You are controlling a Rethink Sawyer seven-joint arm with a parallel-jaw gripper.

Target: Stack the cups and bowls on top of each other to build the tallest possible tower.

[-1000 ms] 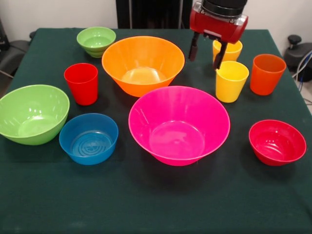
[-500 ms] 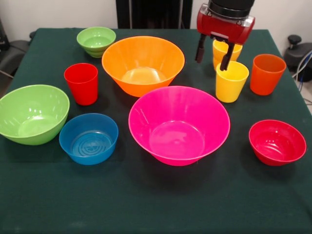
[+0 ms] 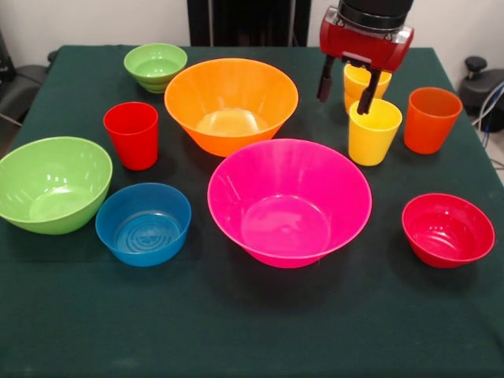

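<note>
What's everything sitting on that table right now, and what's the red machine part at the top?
Large bowls: 2; pink centre, orange behind it.
Medium bowl: 1, green, left edge.
Small bowls: 3; blue front left, red right, green far left.
Cups: 4; red left, two yellow and one orange far right.
Table: 1, dark green cloth.
Robot's tool: 1, red and black, open above the yellow cups.

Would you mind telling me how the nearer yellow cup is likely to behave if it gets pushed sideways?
The nearer yellow cup is tall and tapers to a narrow base, so it would probably tip rather than slide. Its glossy plastic looks light and stiff, and likely slippery. The open claw hangs by its rim.
</note>
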